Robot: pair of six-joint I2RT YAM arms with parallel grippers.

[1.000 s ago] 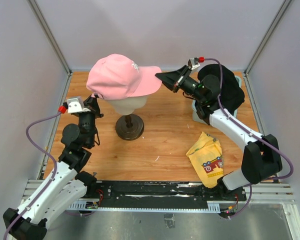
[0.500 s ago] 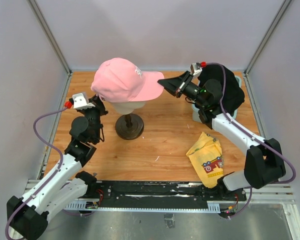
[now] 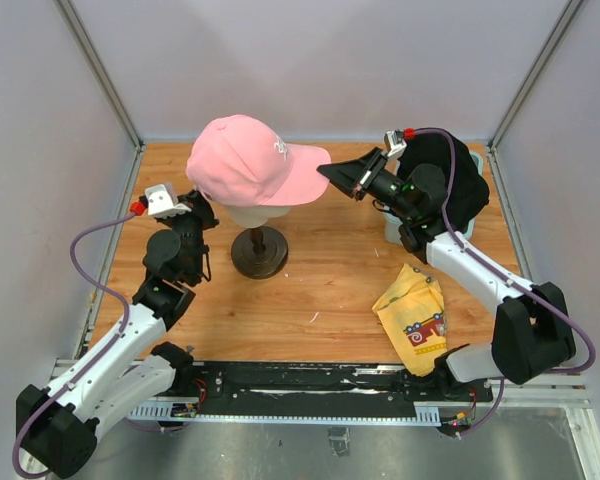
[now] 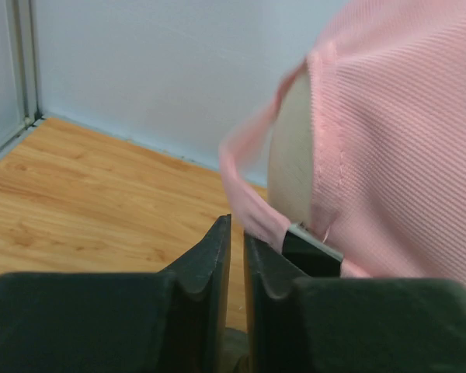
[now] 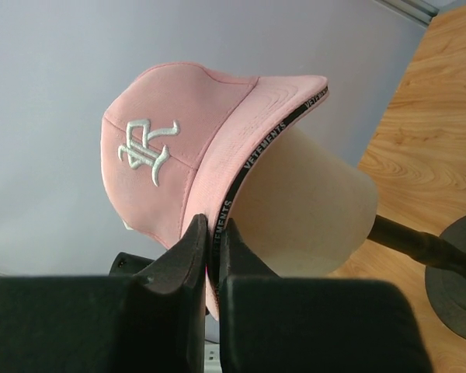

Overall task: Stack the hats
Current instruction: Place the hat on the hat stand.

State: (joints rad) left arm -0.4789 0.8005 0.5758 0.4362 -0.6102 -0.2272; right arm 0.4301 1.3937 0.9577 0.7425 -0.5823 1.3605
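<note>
Pink cap: your pink cap (image 3: pixel 245 160) sits on the cream mannequin head (image 3: pixel 255 212) at the rear left of the table, brim pointing right.
Right gripper: your right gripper (image 5: pixel 213 229) has its fingers pressed together on the brim's edge – a firm pinch.
Left gripper: your left gripper (image 4: pixel 237 233) is just beside the cap's back strap (image 4: pixel 252 210). Its fingers are parted by a thin slit with nothing in it.
Hidden: the cap covers most of the head, so from above you see only its lower part, the pole and the dark round stand (image 3: pixel 259 255).
Cut off: the left wrist view crops the cap to a ribbed pink panel and the strap.
Hard to make out: the black hats (image 3: pixel 460 185) behind the right arm read as one dark heap, and you cannot count them. A pale blue piece (image 3: pixel 393 230) shows beneath.
Surface: a wooden table (image 3: pixel 320 290) with a yellow cloth (image 3: pixel 415 318) with red print lying near front right.
Room: plain grey walls (image 3: pixel 330 60) on three sides, with metal rails in the corners.
</note>
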